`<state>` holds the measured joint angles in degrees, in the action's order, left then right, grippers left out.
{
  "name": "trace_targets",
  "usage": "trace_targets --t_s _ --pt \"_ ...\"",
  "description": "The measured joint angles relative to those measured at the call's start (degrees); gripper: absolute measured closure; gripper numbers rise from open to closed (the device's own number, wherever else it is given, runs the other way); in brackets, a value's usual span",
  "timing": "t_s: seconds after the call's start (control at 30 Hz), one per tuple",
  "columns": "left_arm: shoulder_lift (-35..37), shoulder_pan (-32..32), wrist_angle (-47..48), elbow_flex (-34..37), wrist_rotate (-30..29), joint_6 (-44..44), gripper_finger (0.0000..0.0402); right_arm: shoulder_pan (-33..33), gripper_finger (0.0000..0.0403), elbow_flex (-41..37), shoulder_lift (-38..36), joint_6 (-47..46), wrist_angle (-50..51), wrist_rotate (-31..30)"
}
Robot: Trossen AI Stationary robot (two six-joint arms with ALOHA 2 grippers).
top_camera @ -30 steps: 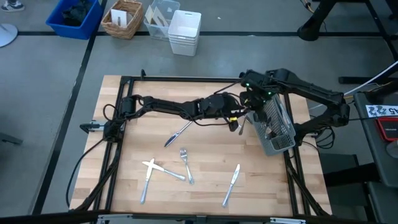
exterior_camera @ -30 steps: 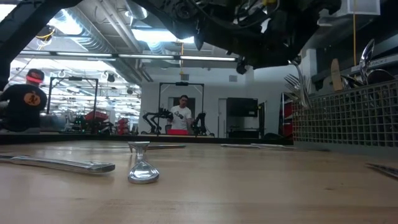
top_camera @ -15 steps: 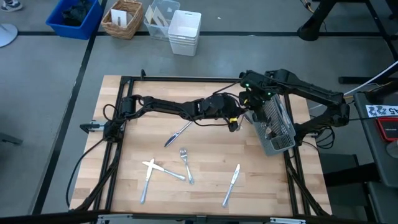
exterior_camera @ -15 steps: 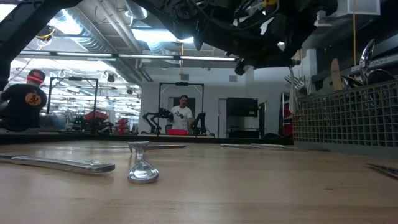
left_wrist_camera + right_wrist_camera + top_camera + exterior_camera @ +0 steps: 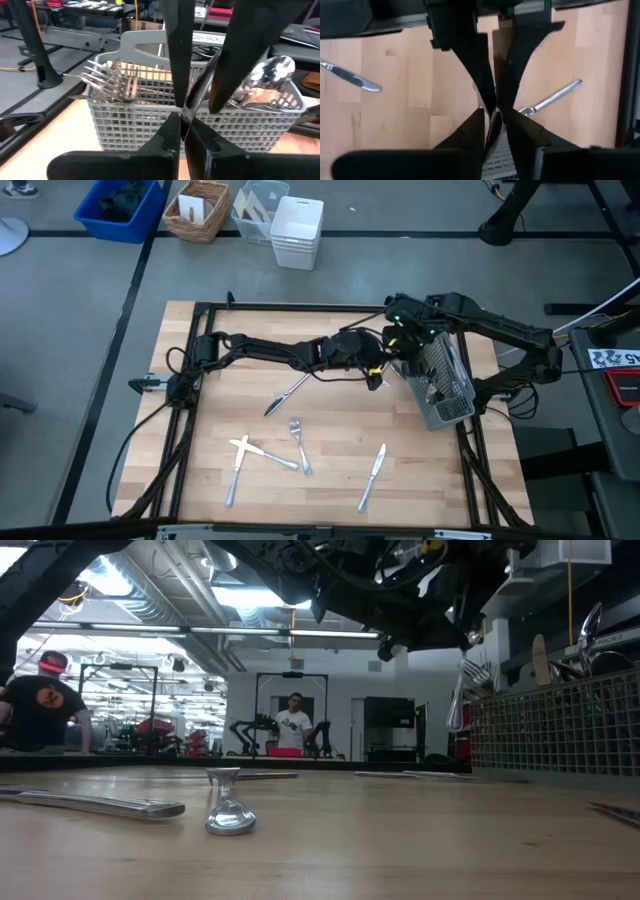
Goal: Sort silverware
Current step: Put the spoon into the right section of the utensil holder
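One slim piece of silverware (image 5: pixel 200 92) hangs in the air beside the grey mesh caddy (image 5: pixel 440 385), which holds forks (image 5: pixel 107 80) and spoons (image 5: pixel 267 75). My left gripper (image 5: pixel 384 370), reaching across from the table's left, is shut on this piece. My right gripper (image 5: pixel 397 356) points down over the same spot. It is open, with a finger on either side of the piece's upper part (image 5: pixel 216 62); whether it touches I cannot tell. More silverware lies flat on the wooden table: a knife (image 5: pixel 288 393), a fork (image 5: pixel 299 445), two crossed pieces (image 5: pixel 245 450) and another knife (image 5: pixel 372 475). My left gripper pinches the piece's slim shaft (image 5: pixel 186 116) between its two fingertips. The fingers come level from the table's left and lie across it. The piece slants up from the pinch and hangs clear of the table, its lower end (image 5: pixel 456 718) in the air beside the caddy.
The caddy stands at the table's right edge, close behind both grippers. A black frame (image 5: pixel 200 308) runs round the table. Bins and a basket (image 5: pixel 197 210) stand on the floor beyond the far edge. People (image 5: pixel 40 710) show in the room behind.
My left gripper has shut on the hanging piece, with both arms staying where they were. In the low view the piece now hangs lower and a little farther from the caddy than before.
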<state>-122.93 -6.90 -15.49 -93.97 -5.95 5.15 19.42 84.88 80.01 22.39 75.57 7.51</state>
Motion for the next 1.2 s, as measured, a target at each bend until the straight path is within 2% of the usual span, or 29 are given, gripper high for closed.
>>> trace_targets --t_s 0.3,0.47,0.63,0.73,0.87,0.97,1.03,1.1,1.2 --pt "0.00 0.02 0.11 0.00 0.01 0.20 0.0400 0.04 0.0269 0.01 0.00 -0.12 -1.41 -0.65" --pt "0.00 -0.06 0.09 0.00 -0.27 0.43 0.0400 0.04 0.0265 2.99 0.02 0.09 1.00 -3.49" --pt "0.00 0.06 0.03 0.00 0.02 0.66 0.0401 0.04 0.0267 9.35 -0.94 -0.15 0.52 -3.92" --pt "0.00 0.15 -0.47 0.00 0.15 0.66 0.0401 0.04 0.0267 13.46 -1.36 -2.26 -0.86 -2.67" --pt "0.00 0.25 -2.15 0.00 0.01 0.06 0.0401 -0.10 0.0267 16.90 -3.25 -5.94 -4.08 2.83" --pt "0.00 0.20 -2.59 0.00 0.00 -0.86 0.0401 -2.13 0.0267 17.00 -6.17 -8.35 -6.52 6.79" --pt "0.00 0.07 -3.20 0.00 0.76 -0.85 0.0401 -4.90 0.0267 16.76 -8.41 -9.21 -6.66 6.55" --pt "0.00 -0.01 -3.40 0.00 2.40 -0.79 0.0401 -8.80 0.0268 14.92 -11.48 -10.97 -7.46 3.85" --pt "0.02 -0.07 -3.41 0.01 2.99 -0.76 0.0401 -15.19 0.0268 8.24 -17.12 -14.38 -13.47 -3.04"
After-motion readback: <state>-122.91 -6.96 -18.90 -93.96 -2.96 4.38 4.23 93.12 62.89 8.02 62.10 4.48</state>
